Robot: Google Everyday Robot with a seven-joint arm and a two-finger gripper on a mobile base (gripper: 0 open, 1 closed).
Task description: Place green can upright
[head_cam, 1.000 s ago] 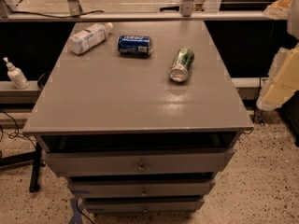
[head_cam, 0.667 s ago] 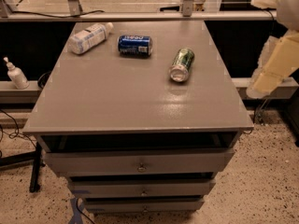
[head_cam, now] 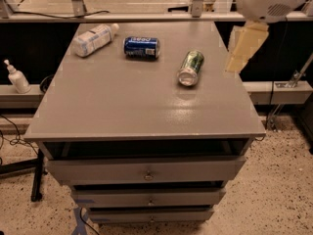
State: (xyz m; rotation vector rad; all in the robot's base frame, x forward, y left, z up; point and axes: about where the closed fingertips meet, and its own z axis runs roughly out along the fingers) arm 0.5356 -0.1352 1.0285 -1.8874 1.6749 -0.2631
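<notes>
The green can (head_cam: 190,67) lies on its side on the right part of the grey cabinet top (head_cam: 127,111), its silver end facing the front. My gripper (head_cam: 244,48) hangs at the cabinet's right edge, to the right of the can and a little above it, not touching it. It is cream-coloured and hangs from the white arm (head_cam: 266,1) at the top right. Nothing shows in the gripper.
A dark-blue can (head_cam: 141,47) lies on its side at the back middle. A white-labelled plastic bottle (head_cam: 94,39) lies at the back left. Drawers (head_cam: 146,173) sit below the top. A pump bottle (head_cam: 15,77) stands on a ledge at the left.
The arm and gripper have moved left and up from the right edge of the view toward the cabinet's right side. The cans and bottle have not moved.
</notes>
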